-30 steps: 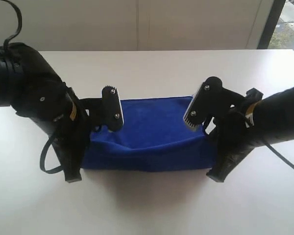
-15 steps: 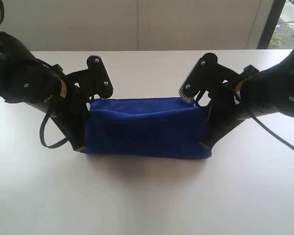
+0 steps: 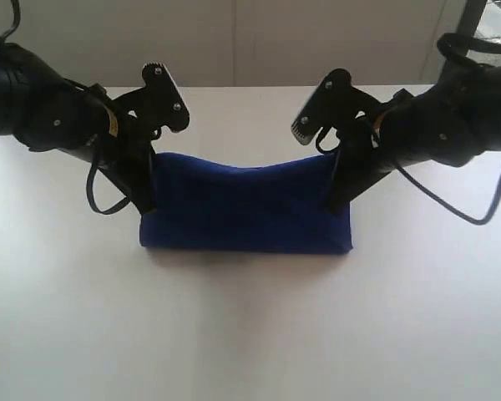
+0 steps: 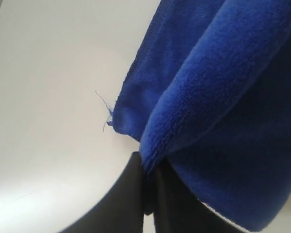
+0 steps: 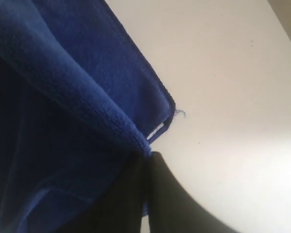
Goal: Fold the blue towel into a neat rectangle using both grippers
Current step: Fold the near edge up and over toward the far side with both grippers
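Note:
The blue towel (image 3: 246, 207) lies across the middle of the white table (image 3: 250, 334), folded, with its upper layer lifted and sagging between the two arms. My left gripper (image 3: 145, 203) pinches the towel's left end and is shut on it. At the towel's right end my right gripper (image 3: 334, 203) is likewise shut on the cloth. In the left wrist view the fleecy towel (image 4: 218, 102) runs into the closed black fingers (image 4: 131, 204). The right wrist view shows the towel (image 5: 63, 121) clamped the same way, with a stitched corner and a small white tag.
Bare white table surface surrounds the towel on every side. A pale wall (image 3: 234, 42) rises behind the table's far edge. A dark window frame (image 3: 472, 17) stands at the back right. Black cables (image 3: 108, 196) loop from both arms.
Both grippers have carried the towel's held edge away from the front of the table. The folded towel now lies farther back, its top layer sagging between the arms.

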You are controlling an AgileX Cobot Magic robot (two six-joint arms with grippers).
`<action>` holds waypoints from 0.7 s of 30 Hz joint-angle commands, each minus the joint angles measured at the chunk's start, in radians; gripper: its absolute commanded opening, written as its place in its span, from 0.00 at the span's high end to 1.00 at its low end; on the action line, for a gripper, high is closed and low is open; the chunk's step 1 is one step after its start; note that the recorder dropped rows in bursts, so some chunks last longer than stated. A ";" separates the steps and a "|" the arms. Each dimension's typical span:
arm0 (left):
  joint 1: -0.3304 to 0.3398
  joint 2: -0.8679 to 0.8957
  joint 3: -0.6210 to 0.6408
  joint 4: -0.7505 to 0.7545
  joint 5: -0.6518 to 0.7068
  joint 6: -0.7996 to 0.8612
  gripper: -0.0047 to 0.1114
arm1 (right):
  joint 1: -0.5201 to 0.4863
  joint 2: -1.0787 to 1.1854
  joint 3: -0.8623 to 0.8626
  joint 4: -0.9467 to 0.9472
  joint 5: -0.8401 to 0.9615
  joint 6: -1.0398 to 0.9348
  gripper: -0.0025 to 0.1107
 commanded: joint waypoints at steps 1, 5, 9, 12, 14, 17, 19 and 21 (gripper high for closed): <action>0.024 0.046 -0.027 0.007 -0.041 -0.007 0.96 | -0.025 0.063 -0.054 -0.032 -0.021 0.001 0.98; 0.043 0.090 -0.052 0.010 -0.077 -0.002 0.96 | -0.044 0.115 -0.089 -0.039 -0.053 -0.006 0.98; 0.056 0.134 -0.084 0.018 -0.095 -0.002 0.96 | -0.056 0.164 -0.128 -0.041 -0.059 -0.022 0.98; 0.063 0.155 -0.094 0.018 -0.123 0.002 0.96 | -0.062 0.196 -0.150 -0.041 -0.085 -0.025 0.98; 0.071 0.164 -0.094 0.018 -0.157 0.002 0.96 | -0.062 0.215 -0.164 -0.041 -0.101 -0.025 0.98; 0.086 0.175 -0.094 0.021 -0.186 0.002 0.96 | -0.062 0.238 -0.186 -0.057 -0.105 -0.025 0.98; 0.102 0.182 -0.094 0.021 -0.196 0.000 0.96 | -0.062 0.251 -0.197 -0.065 -0.104 -0.025 0.98; 0.109 0.188 -0.094 0.021 -0.206 0.000 0.96 | -0.062 0.261 -0.204 -0.079 -0.113 -0.025 0.98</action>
